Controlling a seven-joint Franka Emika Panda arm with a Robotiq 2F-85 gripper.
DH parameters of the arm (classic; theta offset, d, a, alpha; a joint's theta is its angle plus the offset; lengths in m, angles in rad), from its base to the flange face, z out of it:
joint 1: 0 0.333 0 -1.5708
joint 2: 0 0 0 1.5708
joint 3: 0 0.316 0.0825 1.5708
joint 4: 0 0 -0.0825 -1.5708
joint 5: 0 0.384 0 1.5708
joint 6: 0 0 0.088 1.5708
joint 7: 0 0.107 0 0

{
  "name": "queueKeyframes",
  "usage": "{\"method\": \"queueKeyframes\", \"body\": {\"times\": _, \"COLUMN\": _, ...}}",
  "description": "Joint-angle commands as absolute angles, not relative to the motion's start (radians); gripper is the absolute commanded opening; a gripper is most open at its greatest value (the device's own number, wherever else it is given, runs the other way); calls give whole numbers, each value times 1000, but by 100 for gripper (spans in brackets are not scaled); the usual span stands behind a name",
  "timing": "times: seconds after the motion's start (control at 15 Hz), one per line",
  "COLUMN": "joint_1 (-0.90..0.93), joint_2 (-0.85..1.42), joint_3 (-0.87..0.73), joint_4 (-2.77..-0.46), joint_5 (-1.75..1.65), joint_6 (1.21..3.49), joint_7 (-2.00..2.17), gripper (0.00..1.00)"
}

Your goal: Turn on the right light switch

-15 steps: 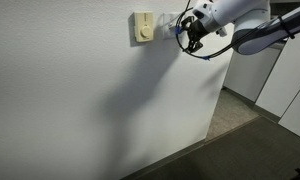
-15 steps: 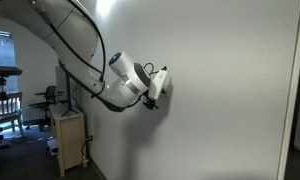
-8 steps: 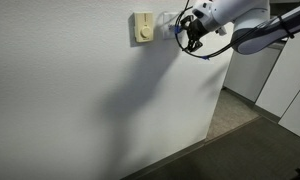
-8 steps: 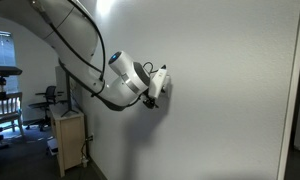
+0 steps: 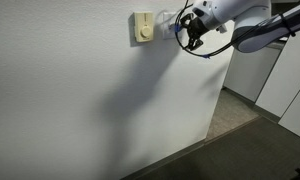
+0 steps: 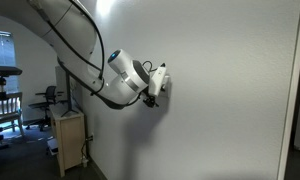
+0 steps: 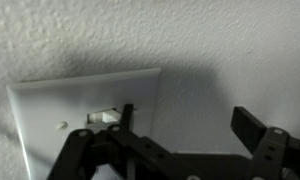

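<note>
Pincer (image 7: 188, 118) spread wide, gripping nothing; 1 finger (image 7: 126, 120) sits just beside the right light switch (image 7: 102, 116) in the white wall plate (image 7: 50, 100), which looks set up to flick it with that tip alone. In an exterior view the arm (image 5: 255, 30) blocks sight of the switch, just right of the cream knob box (image 5: 142, 27).

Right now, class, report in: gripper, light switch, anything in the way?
Gripper at the wall plate, jaws open. Right light switch beside one jaw tip, contact unclear. Nothing in between.
</note>
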State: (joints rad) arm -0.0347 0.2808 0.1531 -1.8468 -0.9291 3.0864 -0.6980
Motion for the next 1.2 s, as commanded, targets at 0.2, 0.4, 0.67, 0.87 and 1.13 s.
{"method": "queueKeyframes", "body": {"times": 0.2, "joint_1": 11, "joint_2": 223, "joint_3": 85, "joint_4": -1792, "joint_5": -957, "joint_6": 3054, "joint_7": -714, "gripper": 100}}
{"method": "queueKeyframes", "body": {"times": 0.4, "joint_1": 23, "joint_2": 218, "joint_3": 81, "joint_4": -1796, "joint_5": -956, "joint_6": 3039, "joint_7": -717, "gripper": 100}}
{"method": "queueKeyframes", "body": {"times": 0.67, "joint_1": 30, "joint_2": 223, "joint_3": 79, "joint_4": -1804, "joint_5": -951, "joint_6": 3033, "joint_7": -717, "gripper": 100}}
{"method": "queueKeyframes", "body": {"times": 0.87, "joint_1": 15, "joint_2": 212, "joint_3": 97, "joint_4": -1814, "joint_5": -937, "joint_6": 3032, "joint_7": -728, "gripper": 100}}
{"method": "queueKeyframes", "body": {"times": 1.13, "joint_1": 31, "joint_2": 205, "joint_3": 77, "joint_4": -1810, "joint_5": -943, "joint_6": 3021, "joint_7": -704, "gripper": 100}}
